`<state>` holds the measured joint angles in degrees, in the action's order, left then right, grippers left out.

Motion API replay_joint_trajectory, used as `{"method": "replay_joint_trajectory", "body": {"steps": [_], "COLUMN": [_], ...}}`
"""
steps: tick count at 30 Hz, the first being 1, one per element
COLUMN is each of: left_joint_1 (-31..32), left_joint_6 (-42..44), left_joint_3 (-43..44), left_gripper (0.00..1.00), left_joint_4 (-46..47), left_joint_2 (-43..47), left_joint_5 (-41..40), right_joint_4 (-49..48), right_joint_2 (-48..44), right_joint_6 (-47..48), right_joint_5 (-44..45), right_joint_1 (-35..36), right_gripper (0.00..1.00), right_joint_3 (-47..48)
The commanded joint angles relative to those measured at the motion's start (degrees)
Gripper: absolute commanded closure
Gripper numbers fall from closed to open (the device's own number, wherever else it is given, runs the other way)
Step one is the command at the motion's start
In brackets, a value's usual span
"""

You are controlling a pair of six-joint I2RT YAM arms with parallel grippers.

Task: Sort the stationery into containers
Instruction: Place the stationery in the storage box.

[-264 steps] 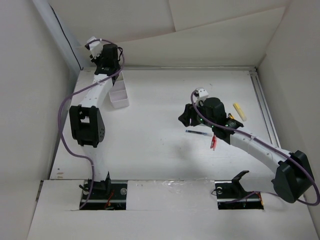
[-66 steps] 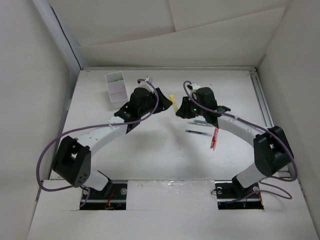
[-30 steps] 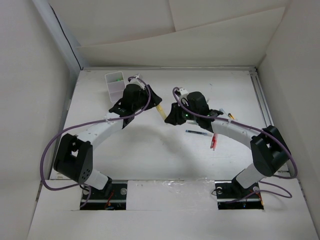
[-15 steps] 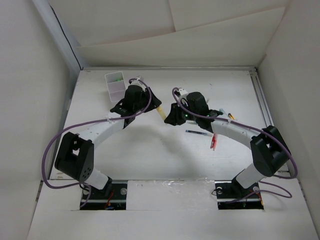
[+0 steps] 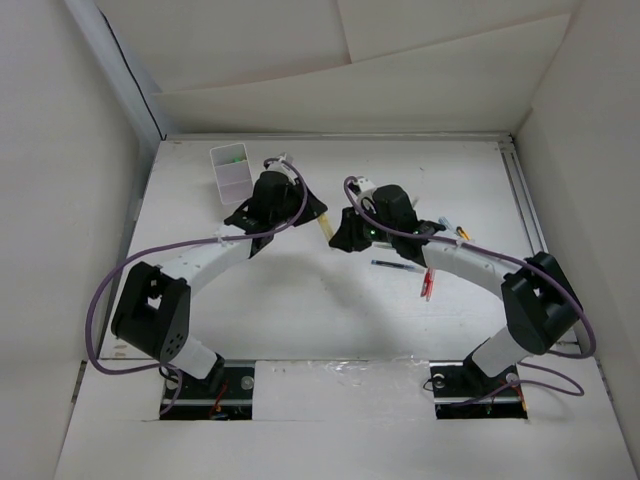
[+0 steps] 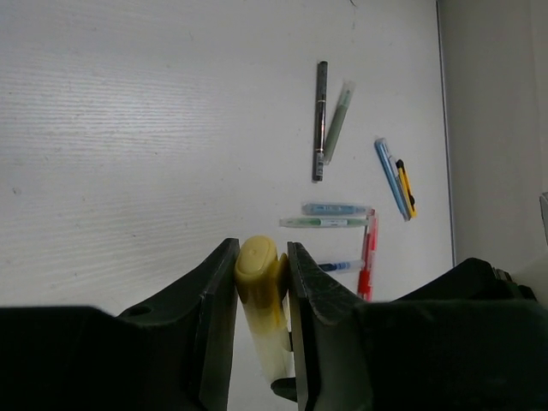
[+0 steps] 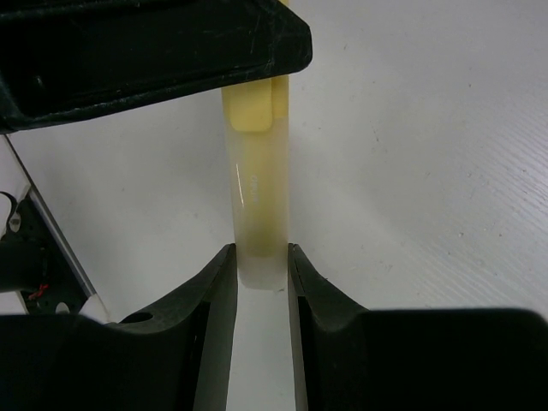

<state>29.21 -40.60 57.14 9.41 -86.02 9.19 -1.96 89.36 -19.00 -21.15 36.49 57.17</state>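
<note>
A yellow marker hangs between both grippers above the table's middle. My left gripper is shut on its yellow cap end. My right gripper has both fingers against the sides of its pale end, just at the fingertips. The white three-compartment box stands at the back left with a green piece in its far compartment. Loose pens lie to the right: a blue one, a red one, and a dark grey one.
More pens lie near the right arm: teal, green, blue and a yellow-black piece. White walls close the table at back and sides. A rail runs along the right edge.
My left arm came from the box to the middle and my right arm brought the yellow marker leftward to meet it. Over the last half second almost nothing has moved.
</note>
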Motion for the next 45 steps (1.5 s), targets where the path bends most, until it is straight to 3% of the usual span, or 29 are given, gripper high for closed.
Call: {"method": "replay_joint_trajectory", "body": {"steps": [1,3,8,11,14,19,22,33,37,45], "left_joint_1": [0.2,0.2,0.2,-1.9,-3.3,-5.1,-9.2,-23.0,-25.5,-25.5], "left_joint_6": [-0.4,-1.1,-2.4,-2.9,-2.9,-2.4,-3.6,2.1,5.7,10.6], "left_joint_3": [0.2,0.2,0.2,1.7,4.5,13.2,17.3,44.1,49.3,48.7], "left_gripper": [0.93,1.0,1.0,1.0,1.0,1.0,1.0,1.0,1.0,1.0], "left_joint_4": [1.9,1.3,1.8,1.2,0.3,-2.4,-3.8,-16.5,-19.2,-15.9], "left_joint_2": [0.0,0.5,1.8,1.8,1.8,0.3,-1.7,-19.1,-24.4,-26.3], "left_joint_5": [2.0,1.4,-1.9,-2.9,-8.6,-20.8,-20.8,-36.9,-41.7,-47.2], "right_joint_4": [-3.6,-3.6,-3.6,-4.1,-5.2,-6.0,-6.6,-6.6,-6.6,-6.6], "right_joint_2": [-2.8,-2.8,-3.5,-4.8,-7.0,-8.8,-9.5,-10.0,-9.4,-8.3], "right_joint_6": [1.4,1.4,0.8,0.2,-0.3,-0.9,-1.4,-1.4,-1.4,-1.4], "right_joint_5": [-0.4,-0.4,-0.4,-0.4,-1.8,-2.0,-2.0,-2.1,-2.1,-3.4], "right_joint_1": [0.9,0.9,-0.2,-1.4,-2.2,-4.2,-4.2,-4.2,-4.2,-4.2], "right_gripper": [1.0,0.98,0.6,0.46,0.38,0.37,0.37,0.37,0.37,0.37], "right_joint_3": [0.1,0.1,-0.4,-1.0,-2.4,-3.9,-4.4,-4.4,-4.4,-3.9]}}
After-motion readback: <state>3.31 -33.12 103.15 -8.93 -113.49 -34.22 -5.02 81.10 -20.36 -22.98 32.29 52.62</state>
